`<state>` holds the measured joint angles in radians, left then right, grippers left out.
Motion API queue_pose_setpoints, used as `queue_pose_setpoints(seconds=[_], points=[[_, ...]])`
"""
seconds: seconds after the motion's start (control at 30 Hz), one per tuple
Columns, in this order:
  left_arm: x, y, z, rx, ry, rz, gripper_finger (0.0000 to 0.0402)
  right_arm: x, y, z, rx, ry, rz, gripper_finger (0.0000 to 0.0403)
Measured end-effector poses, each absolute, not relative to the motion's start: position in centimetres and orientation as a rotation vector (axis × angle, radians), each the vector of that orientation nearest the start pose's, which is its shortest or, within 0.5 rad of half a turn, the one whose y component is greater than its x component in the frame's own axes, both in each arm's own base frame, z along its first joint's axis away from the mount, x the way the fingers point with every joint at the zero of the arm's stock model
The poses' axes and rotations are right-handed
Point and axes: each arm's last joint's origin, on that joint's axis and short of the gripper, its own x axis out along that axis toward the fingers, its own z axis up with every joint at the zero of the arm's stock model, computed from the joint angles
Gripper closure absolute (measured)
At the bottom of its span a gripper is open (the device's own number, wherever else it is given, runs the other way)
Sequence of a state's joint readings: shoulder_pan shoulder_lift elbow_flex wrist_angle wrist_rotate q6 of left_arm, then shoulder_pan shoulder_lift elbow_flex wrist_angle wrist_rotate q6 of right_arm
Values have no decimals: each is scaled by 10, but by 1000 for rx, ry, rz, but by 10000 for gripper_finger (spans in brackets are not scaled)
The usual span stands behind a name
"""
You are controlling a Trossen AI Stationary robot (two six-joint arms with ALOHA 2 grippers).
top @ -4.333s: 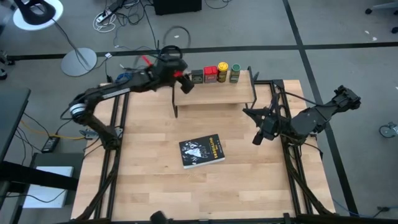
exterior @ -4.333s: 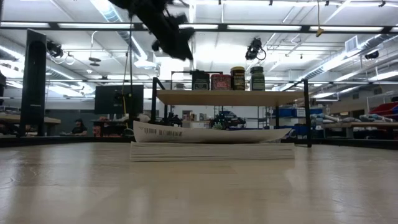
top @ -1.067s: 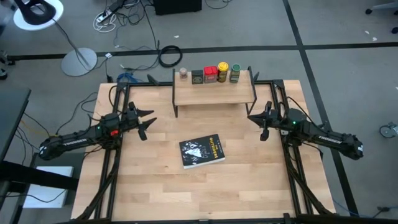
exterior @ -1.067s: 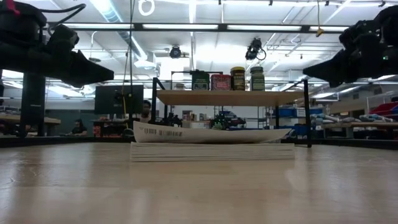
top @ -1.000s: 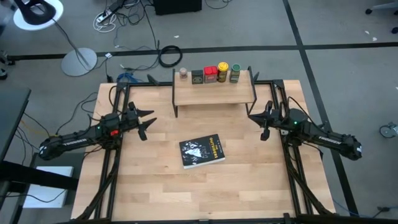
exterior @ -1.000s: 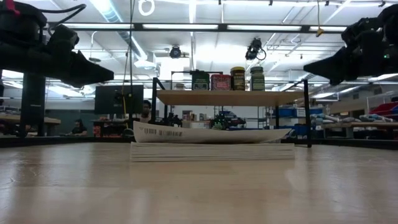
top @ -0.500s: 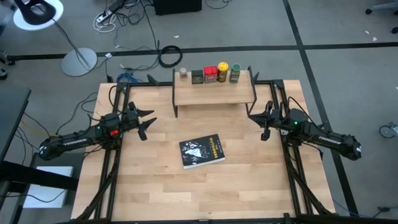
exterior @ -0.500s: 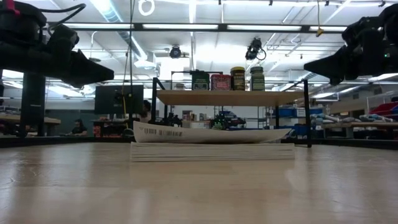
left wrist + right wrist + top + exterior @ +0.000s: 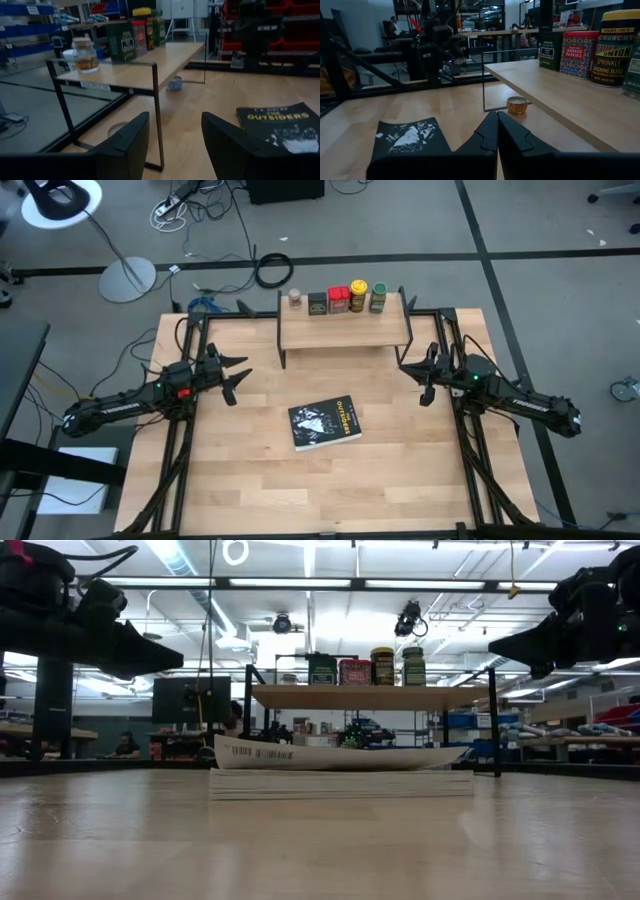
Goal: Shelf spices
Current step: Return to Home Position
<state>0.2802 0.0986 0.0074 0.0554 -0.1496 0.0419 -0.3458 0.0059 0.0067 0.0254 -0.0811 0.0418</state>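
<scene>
The shelf (image 9: 343, 328) stands on thin black legs at the table's far middle. On its far edge the spices stand in a row on their bases: a pale little jar (image 9: 295, 298), a dark tin (image 9: 317, 302), a red tin (image 9: 339, 299), a yellow-topped jar (image 9: 359, 295) and a green-topped jar (image 9: 378, 299). My left gripper (image 9: 240, 378) hovers open and level over the table's left side, short of the shelf's left legs, nothing between its fingers (image 9: 131, 137). My right gripper (image 9: 408, 372) hovers shut and level at the right, near the shelf's right legs.
A black book (image 9: 324, 423) lies flat on the table's middle, in front of the shelf. A small round tin (image 9: 517, 104) sits on the table under the shelf. Bare wood lies to either side of the book and toward the near edge.
</scene>
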Motion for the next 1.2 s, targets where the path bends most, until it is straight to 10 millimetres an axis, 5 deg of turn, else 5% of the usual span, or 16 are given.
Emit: queue_pose_setpoints(seconds=[1.2], points=[[98, 33, 165, 39, 24, 431, 215, 93, -31, 168, 36, -33, -264, 400]])
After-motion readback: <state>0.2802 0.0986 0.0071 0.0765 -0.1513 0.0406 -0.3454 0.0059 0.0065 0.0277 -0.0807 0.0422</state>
